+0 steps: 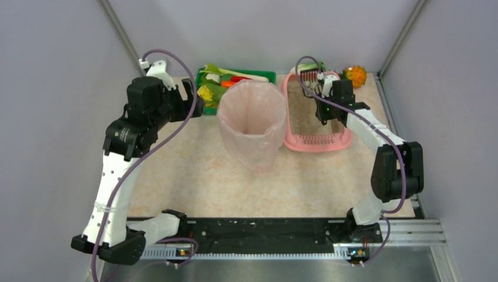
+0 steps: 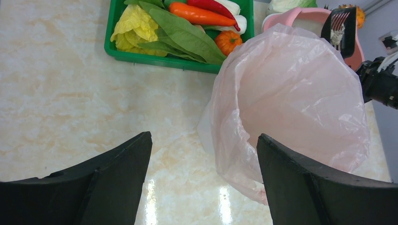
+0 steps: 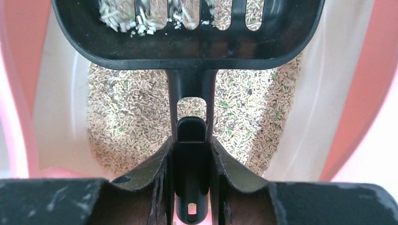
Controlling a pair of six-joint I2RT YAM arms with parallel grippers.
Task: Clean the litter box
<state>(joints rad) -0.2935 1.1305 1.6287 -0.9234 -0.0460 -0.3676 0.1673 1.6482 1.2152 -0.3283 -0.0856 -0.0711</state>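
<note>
The pink litter box (image 1: pixel 346 140) lies at the back right, its slotted grate (image 1: pixel 317 141) at the near end and beige litter (image 1: pixel 302 114) inside. My right gripper (image 1: pixel 326 97) hangs over it, shut on the handle (image 3: pixel 191 136) of a black slotted scoop (image 1: pixel 309 76). In the right wrist view the scoop (image 3: pixel 187 44) is held level above the litter (image 3: pixel 126 117), with pale pellets lying on its slots. My left gripper (image 2: pixel 204 140) is open with nothing in it, high over the table just left of the bag-lined bin (image 2: pixel 300 93). The scoop (image 2: pixel 340 28) shows behind the bin.
The tall translucent pink bin (image 1: pixel 252 117) stands between the arms, touching the litter box's left side. Behind it is a green tray (image 1: pixel 267 75) of vegetables. An orange fruit-like object (image 1: pixel 355 75) sits at the back right corner. Grey walls close in on three sides.
</note>
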